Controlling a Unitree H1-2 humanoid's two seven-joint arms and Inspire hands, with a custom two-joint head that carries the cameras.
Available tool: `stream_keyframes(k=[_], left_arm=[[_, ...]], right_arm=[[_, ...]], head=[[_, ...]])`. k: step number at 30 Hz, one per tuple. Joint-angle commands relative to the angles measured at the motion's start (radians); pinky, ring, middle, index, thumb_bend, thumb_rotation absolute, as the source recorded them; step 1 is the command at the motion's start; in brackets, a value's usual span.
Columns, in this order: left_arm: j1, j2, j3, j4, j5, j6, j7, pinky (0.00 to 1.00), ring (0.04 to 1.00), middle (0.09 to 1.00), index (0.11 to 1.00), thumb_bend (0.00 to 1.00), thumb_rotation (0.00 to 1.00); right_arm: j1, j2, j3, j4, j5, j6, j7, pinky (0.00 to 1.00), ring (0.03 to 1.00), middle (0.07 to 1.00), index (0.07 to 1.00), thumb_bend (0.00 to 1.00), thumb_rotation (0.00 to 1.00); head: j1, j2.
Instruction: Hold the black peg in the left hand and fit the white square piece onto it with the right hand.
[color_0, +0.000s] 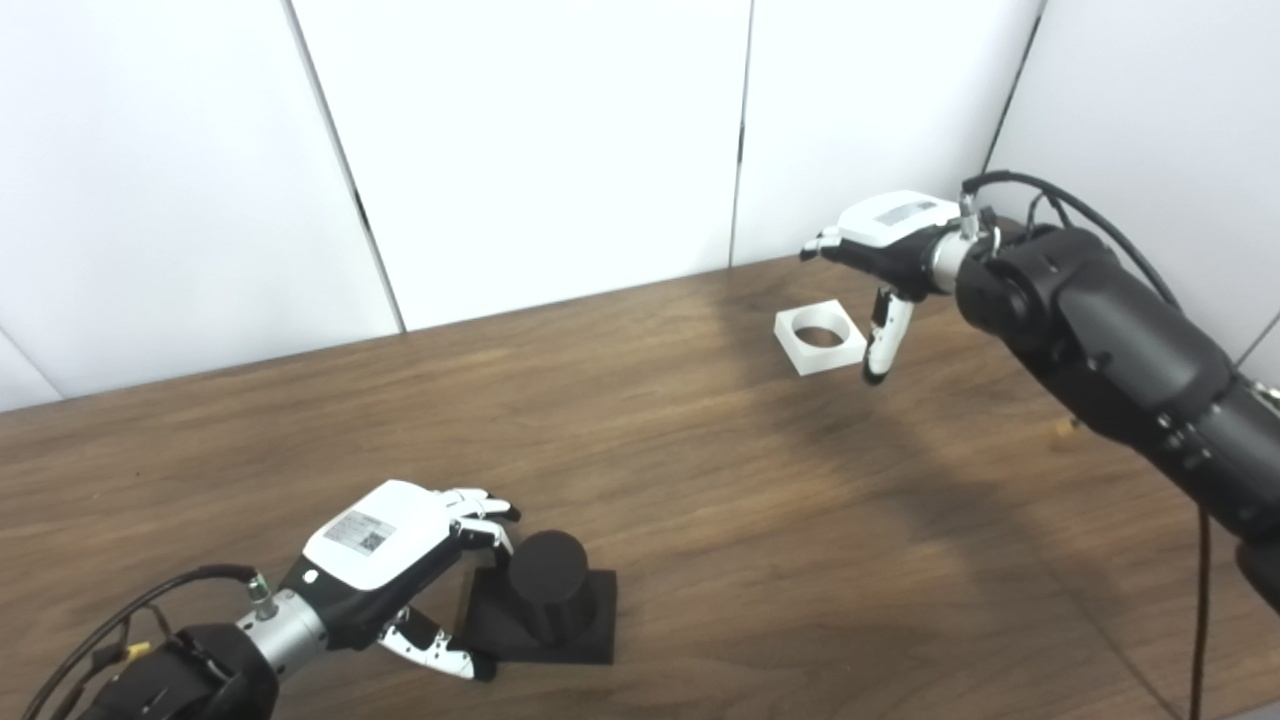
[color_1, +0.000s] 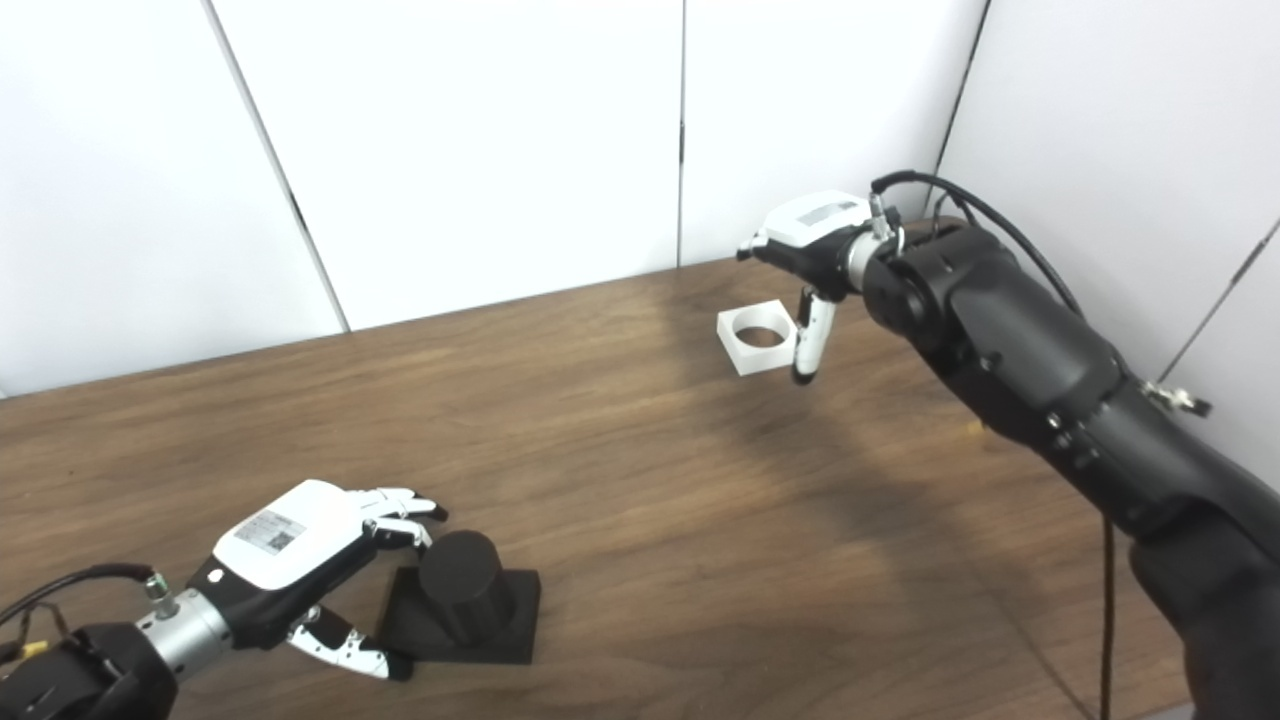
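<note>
Nearest, the black peg (color_0: 547, 590) stands upright on its square base on the tabletop (color_0: 700, 520). The left hand (color_0: 385, 555) sits just left of the peg, fingers spread around it, not clenched. Far beyond and right of the peg, the white square piece (color_0: 820, 338) lies flat; the right hand (color_0: 885, 255) hovers above it, released, thumb hanging down.

You are looking at a lab test booth, not a home or shop; plain white panels (color_0: 520, 150) with dark seams wall in the far edge and right corner of a wood-grain table (color_0: 700, 480); the bare black arm (color_1: 1040, 370) with loose cables (color_1: 960, 205) and a coded label on the left hand (color_0: 385, 550) marks it as a robot bench.
</note>
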Motion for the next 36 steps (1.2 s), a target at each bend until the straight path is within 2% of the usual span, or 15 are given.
stream_keyframes(k=[1, 8, 15, 22, 36], left_arm=[[0.052, 0.027, -0.042, 0.038, 0.041, -0.027, -0.053, 0.77, 0.882, 0.874, 0.491, 0.52, 0.06], [0.055, 0.023, -0.04, 0.029, 0.038, -0.02, -0.061, 0.78, 0.893, 0.875, 0.491, 0.52, 0.06], [0.063, 0.023, -0.035, 0.02, 0.032, -0.016, -0.061, 0.78, 0.889, 0.875, 0.491, 0.52, 0.06], [0.065, 0.023, -0.034, 0.006, 0.027, -0.007, -0.073, 0.77, 0.882, 0.873, 0.491, 0.52, 0.06], [0.07, 0.028, -0.031, -0.038, 0.011, 0.019, -0.101, 0.76, 0.876, 0.869, 0.491, 0.52, 0.06]], right_arm=[[-0.069, -0.005, -0.006, 0.017, -0.039, 0.002, 0.003, 0.93, 0.984, 0.989, 0.959, 0.94, 0.19], [-0.101, 0.034, 0.015, 0.12, -0.082, -0.016, -0.02, 0.9, 0.963, 0.98, 0.964, 0.93, 0.19], [-0.109, 0.078, 0.02, 0.205, -0.098, -0.034, -0.093, 0.86, 0.939, 0.952, 0.955, 0.9, 0.17], [-0.123, 0.102, 0.041, 0.275, -0.109, -0.047, -0.13, 0.85, 0.94, 0.963, 0.947, 0.89, 0.18], [-0.108, 0.143, 0.057, 0.353, -0.096, -0.051, -0.186, 0.81, 0.909, 0.93, 0.874, 0.85, 0.17]], head=[[0.0, 0.001], [0.006, 0.003], [0.011, 0.007], [0.017, 0.012], [0.024, 0.03]])
